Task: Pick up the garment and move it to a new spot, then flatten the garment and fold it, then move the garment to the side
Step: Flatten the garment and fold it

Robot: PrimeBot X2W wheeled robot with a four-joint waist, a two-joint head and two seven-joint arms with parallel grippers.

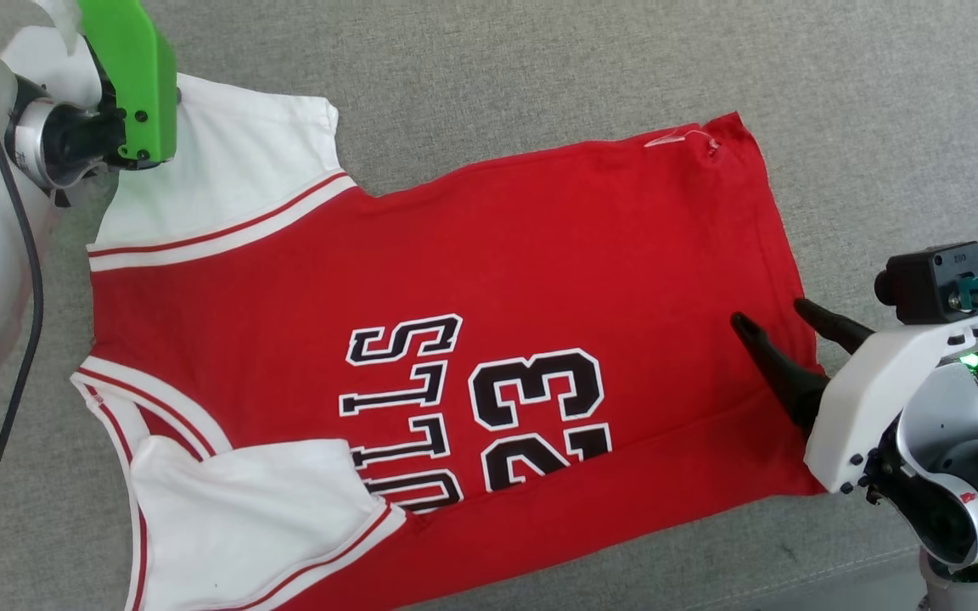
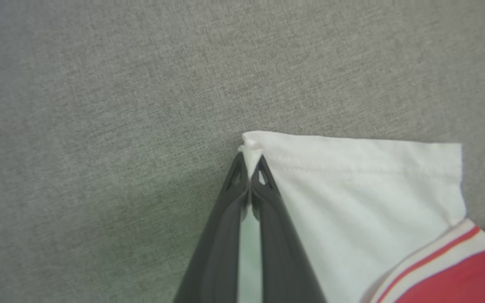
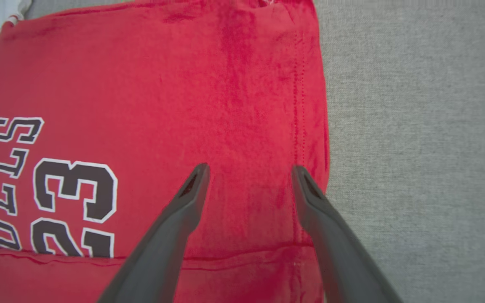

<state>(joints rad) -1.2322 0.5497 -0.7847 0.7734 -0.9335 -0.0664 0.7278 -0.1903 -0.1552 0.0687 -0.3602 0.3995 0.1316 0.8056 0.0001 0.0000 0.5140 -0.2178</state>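
Currently folding appears to be underway. The left end effector [image 2: 249, 162] is clenching the white sleeve corner [image 2: 251, 141] of the red jersey T-shirt [image 1: 497, 255], which is lying partly folded face-up on the grey fabric surface [image 1: 879, 102]. The right end effector [image 3: 249, 176] is hovering released, with the hem [image 3: 310, 126] just beneath its fingertips. It is likely needing to pinch the far corner of that hem next and fold that side over.

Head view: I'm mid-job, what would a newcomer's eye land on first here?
The red garment with BULLS 23 lettering lies partly folded on the grey cloth surface. At its upper left the left gripper has its fingers shut on a corner of the white sleeve; at the right hem the right gripper is open.
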